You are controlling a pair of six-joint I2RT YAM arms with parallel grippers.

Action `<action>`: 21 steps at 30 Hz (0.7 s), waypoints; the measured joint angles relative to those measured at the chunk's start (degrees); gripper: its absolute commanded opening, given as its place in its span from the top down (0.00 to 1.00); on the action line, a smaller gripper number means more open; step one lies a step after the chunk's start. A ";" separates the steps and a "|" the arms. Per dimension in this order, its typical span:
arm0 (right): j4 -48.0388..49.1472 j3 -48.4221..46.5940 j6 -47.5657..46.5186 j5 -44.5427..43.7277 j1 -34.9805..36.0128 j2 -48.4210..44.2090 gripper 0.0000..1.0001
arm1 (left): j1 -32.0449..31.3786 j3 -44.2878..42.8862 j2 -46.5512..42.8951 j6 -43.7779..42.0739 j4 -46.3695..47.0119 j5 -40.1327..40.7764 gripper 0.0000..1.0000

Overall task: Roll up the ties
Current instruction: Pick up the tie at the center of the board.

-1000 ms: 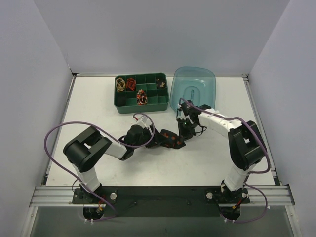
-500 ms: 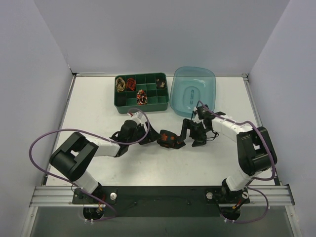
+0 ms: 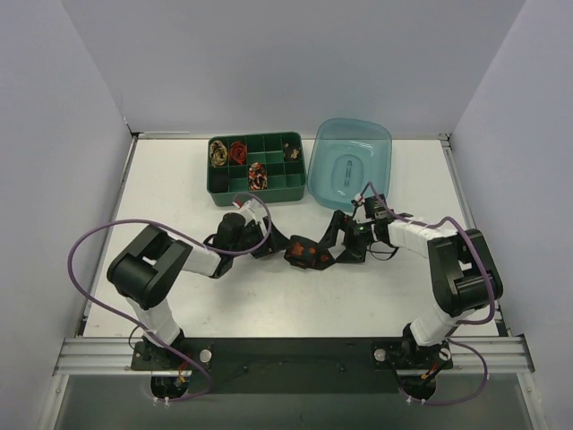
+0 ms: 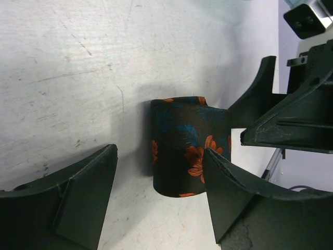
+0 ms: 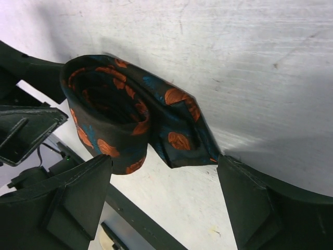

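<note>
The black tie with orange-red blotches (image 3: 307,253) sits as a loose coil on the white worktop (image 3: 179,188), near the middle, between the two claws. The left claw (image 3: 274,244) is spread. In its wrist view the coil (image 4: 184,151) lies just off one finger (image 4: 237,200), while the other finger (image 4: 78,200) is well apart from it.

The right claw (image 3: 344,244) is also spread. Its wrist view shows the coil (image 5: 125,112) lying on its side with the pointed end (image 5: 182,138) loose, reaching to one finger (image 5: 255,200).

Farther back, a green divided tray (image 3: 295,184) holds a gold-black coil (image 3: 218,153), a red coil (image 3: 237,150) and another black-and-orange coil (image 3: 258,176). A clear blue tub (image 3: 351,134) stands to the tray's right.
</note>
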State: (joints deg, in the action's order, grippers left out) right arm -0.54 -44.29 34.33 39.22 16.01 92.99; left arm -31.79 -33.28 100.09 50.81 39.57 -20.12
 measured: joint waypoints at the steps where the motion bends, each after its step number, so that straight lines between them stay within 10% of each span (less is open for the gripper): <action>1: 0.63 0.00 0.24 0.63 0.00 0.35 0.16 | 0.00 0.00 0.44 0.17 0.74 -0.46 0.24; 21: 7.43 1.68 5.55 4.76 2.16 2.49 0.29 | -1.92 0.48 3.85 4.35 6.99 -2.62 0.32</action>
State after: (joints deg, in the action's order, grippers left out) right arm 6.90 -42.61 39.88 43.99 18.17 95.48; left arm -33.71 -32.80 103.94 55.16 46.57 -22.74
